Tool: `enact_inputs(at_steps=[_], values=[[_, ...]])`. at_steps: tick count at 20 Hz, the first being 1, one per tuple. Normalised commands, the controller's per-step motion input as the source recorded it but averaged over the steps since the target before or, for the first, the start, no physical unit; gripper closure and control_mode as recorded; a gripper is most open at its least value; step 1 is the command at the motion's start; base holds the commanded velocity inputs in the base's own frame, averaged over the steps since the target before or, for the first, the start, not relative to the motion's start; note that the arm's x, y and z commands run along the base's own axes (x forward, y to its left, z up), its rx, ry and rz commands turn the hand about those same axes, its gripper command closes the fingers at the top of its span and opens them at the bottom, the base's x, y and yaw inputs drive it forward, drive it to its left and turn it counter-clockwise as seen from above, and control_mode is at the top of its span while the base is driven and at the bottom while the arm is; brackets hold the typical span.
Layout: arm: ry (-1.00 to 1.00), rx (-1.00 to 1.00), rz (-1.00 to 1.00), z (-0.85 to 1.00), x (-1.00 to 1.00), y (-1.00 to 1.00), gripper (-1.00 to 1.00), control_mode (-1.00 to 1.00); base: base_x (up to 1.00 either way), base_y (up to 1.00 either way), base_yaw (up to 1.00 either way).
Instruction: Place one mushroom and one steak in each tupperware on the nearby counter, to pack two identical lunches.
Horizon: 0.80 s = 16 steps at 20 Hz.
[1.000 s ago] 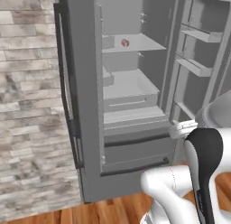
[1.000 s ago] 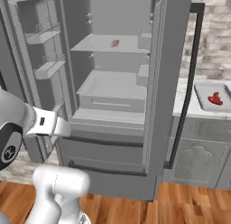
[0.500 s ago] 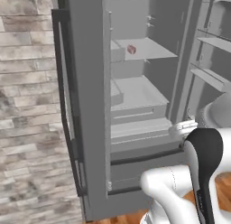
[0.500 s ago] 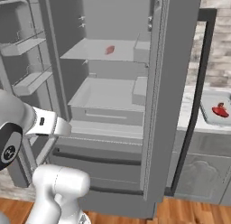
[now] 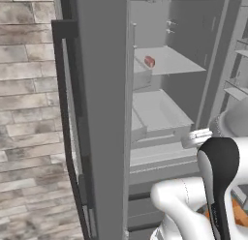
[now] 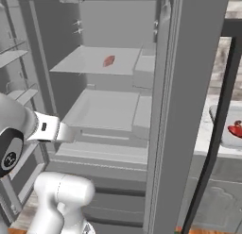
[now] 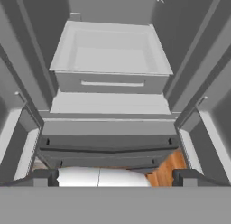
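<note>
Left base view: a red steak lies on the upper shelf of the open grey fridge; small, flat and probably limp and slick, best pinched across its narrow width.
Right base view: the same steak shows mid-shelf; beyond the door, a light-grey tupperware on the marble counter already holds something red.
Hand view: the gripper, jaws spread wide and holding nothing, faces a smooth, boxy drawer.
</note>
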Motion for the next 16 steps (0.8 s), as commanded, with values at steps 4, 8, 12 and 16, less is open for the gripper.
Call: enact_inputs(at_steps=[4,8,12,16], values=[[0.00,0.00,0.00,0.00,0.00,0.00,-1.00,1.00,0.48,-0.30,0.00],[0.00,0.00,0.00,0.00,0.00,0.00,-1.00,1.00,0.39,-0.31,0.00],[0.00,0.00,0.00,0.00,0.00,0.00,-1.00,1.00,0.31,-0.24,0.00],[0.00,0.00,0.00,0.00,0.00,0.00,-1.00,1.00,0.38,-0.03,0.00]])
